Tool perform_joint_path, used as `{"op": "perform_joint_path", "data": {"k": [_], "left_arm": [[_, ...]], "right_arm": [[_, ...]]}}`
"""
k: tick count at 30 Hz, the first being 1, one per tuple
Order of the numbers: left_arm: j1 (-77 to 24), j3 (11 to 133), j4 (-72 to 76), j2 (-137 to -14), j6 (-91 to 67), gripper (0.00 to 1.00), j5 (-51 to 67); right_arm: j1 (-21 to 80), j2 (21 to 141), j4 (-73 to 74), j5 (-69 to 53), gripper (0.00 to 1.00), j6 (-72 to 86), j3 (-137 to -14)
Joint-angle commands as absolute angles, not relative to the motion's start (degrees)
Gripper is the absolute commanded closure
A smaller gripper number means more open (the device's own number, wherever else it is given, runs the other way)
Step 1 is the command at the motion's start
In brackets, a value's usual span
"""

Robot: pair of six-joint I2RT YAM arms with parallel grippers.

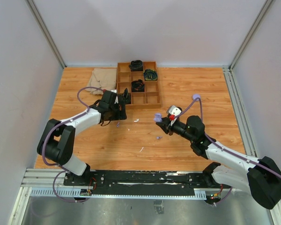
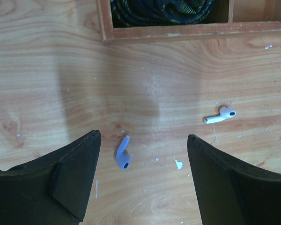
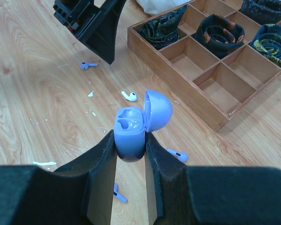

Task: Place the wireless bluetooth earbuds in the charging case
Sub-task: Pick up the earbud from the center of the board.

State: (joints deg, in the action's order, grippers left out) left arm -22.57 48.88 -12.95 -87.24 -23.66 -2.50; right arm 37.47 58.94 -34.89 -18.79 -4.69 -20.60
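1. My right gripper (image 3: 130,140) is clamped on the lilac charging case (image 3: 129,126), one finger pressed to each side of its lower body, holding it clear of the wooden table (image 1: 196,89).
2. The case's domed lid stands hinged open to the right in my right wrist view, and its two moulded sockets show.
3. My left gripper (image 2: 144,138) hangs low over the table with its fingers wide apart and nothing between the pads.
4. A lilac earbud (image 2: 123,153) lies on the wood between those fingers, nearer the left-hand one and touching neither.
5. A white earbud (image 2: 221,115) lies just beyond the tip of the other finger.
6. A second lilac earbud (image 3: 178,154) lies on the table just right of the case, and a third lilac earbud (image 3: 119,194) shows through the gap below it.
7. The wooden compartment tray (image 1: 138,104) sits at the far side with dark patterned fabric rolls (image 3: 216,33) in some cells. A beige cloth (image 1: 100,77) lies against its left side.
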Motion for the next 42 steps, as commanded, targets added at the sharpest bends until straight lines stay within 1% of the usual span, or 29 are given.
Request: {"op": "perform_joint_path", "data": {"k": [1,9,16,24,42], "left_arm": [[-22.2,51.84,-10.81,-91.03,-23.01,0.21,-1.16],[-22.24,52.37,-12.01,-94.48,-22.51,0.24,2.85],[-22.46,50.6,-13.18,-93.36,-22.13,0.26,6.03],[-24.61,50.38,-16.97,-92.01,-20.63,0.29,6.4],[-26.98,44.78,-23.62,-82.28,-21.96,0.31,4.14]], "right_arm": [[36.91,58.51,-37.13,-17.75,0.9,-5.82,-19.94],[36.9,58.33,-36.92,-17.93,0.89,-5.8,-20.04],[36.91,58.68,-36.87,-18.14,0.89,-5.72,-20.18],[36.91,58.62,-36.74,-18.35,0.89,-5.71,-20.34],[36.88,58.8,-36.12,-18.89,0.89,-5.54,-20.73]]}}
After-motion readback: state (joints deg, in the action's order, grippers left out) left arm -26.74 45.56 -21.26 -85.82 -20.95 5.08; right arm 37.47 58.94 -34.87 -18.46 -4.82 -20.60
